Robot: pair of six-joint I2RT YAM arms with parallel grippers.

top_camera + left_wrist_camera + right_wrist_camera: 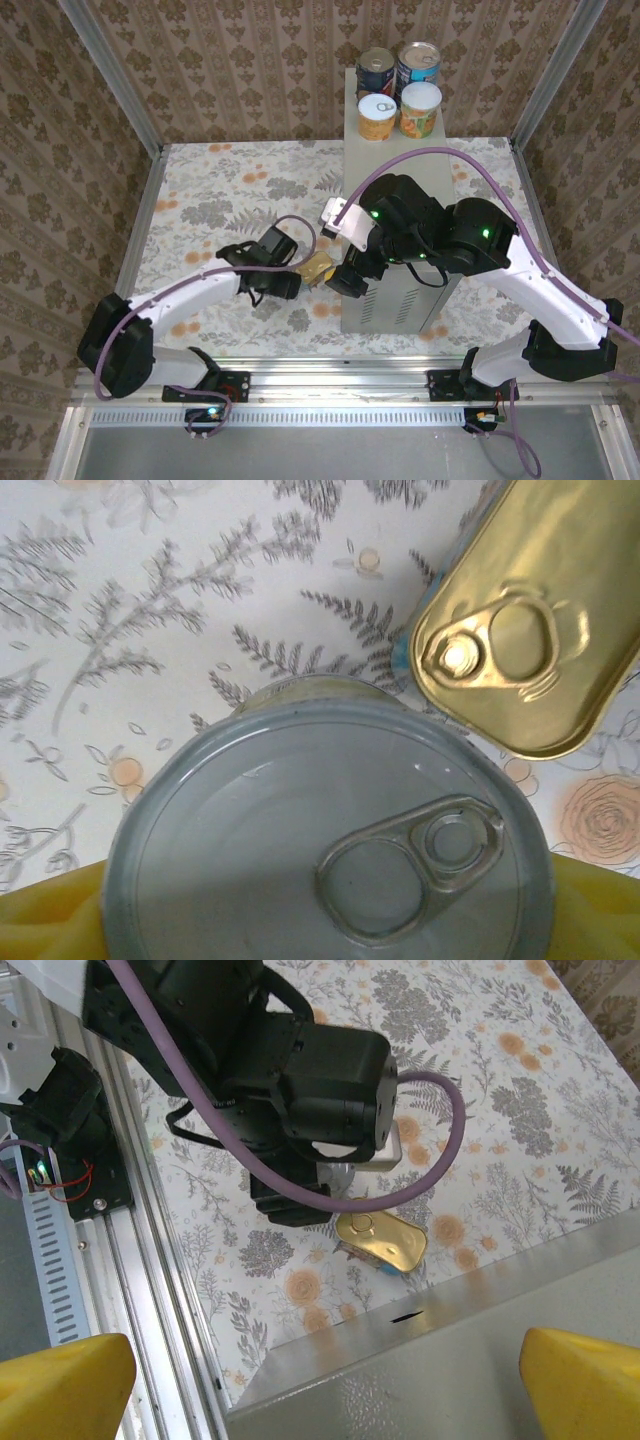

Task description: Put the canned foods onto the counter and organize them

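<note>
We read the left gripper (320, 925) as set straight down over the round can with the silvery pull-tab lid (330, 830), which is upright, with the floral-patterned floor (150, 610) beneath it. The yellow fingers (50, 915) flank it on both sides at roughly three-quarters spread, a sensible top-down pick for a can that has to go up. The pads look to be at the can wall, but the lid hides the contact, so we can't tell whether it's clamped or just bracketed. Just beside it to the right, the flat rectangular gold tin (530, 630) lies lid-up on the floor with a sliver of floor between them, so we judge a nudge risk on lift. The tin sits near the foot of the counter (400, 305), the tall light grey metal box. The right gripper (320, 1390) hovers over the counter's near end, jaws at full spread, holding and touching nothing; to us it looks parked out of the pick's way. At the far end four cans stand upright in a tight two-by-two block: dark red can (376, 70), blue can (418, 62), orange can (377, 117), green can (421, 108). We judge the stock is being packed back-to-front.
</note>
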